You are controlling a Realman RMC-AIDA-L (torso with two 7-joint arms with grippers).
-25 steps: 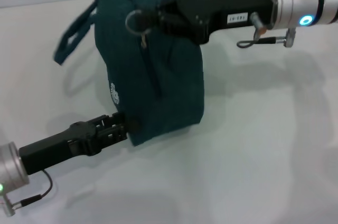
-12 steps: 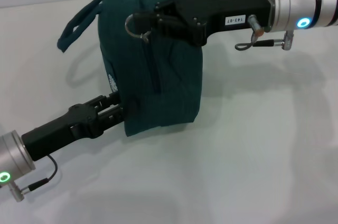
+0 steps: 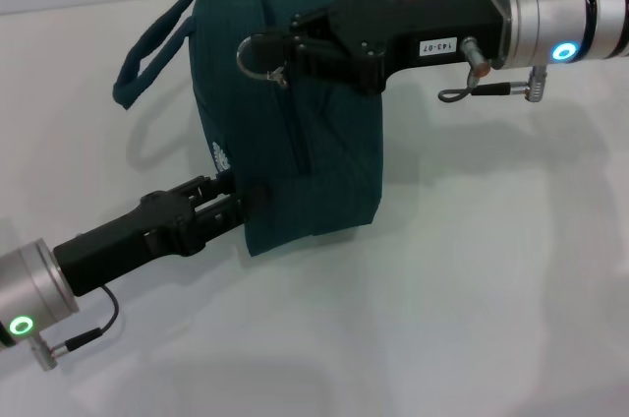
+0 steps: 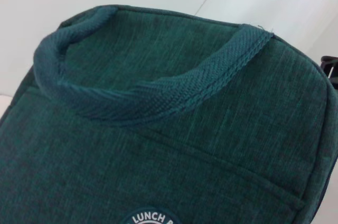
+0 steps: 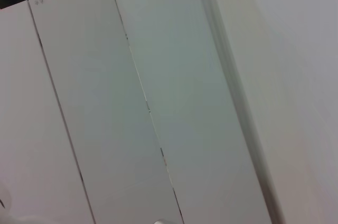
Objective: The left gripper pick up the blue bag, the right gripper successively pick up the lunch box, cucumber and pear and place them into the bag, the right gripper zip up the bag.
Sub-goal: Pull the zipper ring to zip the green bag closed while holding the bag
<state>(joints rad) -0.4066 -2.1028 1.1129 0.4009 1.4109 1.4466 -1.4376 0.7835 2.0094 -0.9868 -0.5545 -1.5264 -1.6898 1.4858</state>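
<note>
The blue bag (image 3: 324,161) stands on the white table with its zipper side facing me. One loop handle (image 3: 147,53) hangs out to the left. My left gripper (image 3: 241,203) is closing on the bag's lower left corner, just under the white logo (image 3: 220,154). My right gripper (image 3: 280,48) is at the bag's top, shut on the round metal ring pull (image 3: 257,51). The left wrist view is filled by the bag's side (image 4: 158,171), a handle (image 4: 158,89) and the logo's edge (image 4: 150,217). The lunch box, cucumber and pear are out of view.
The white table (image 3: 491,289) spreads out to the right and in front of the bag. A white wall runs behind it. The right wrist view shows only white wall panels (image 5: 158,102).
The bag has gone from leaning to more upright and shifted a little right. My left arm moved up and right. My right gripper stayed on the ring pull.
</note>
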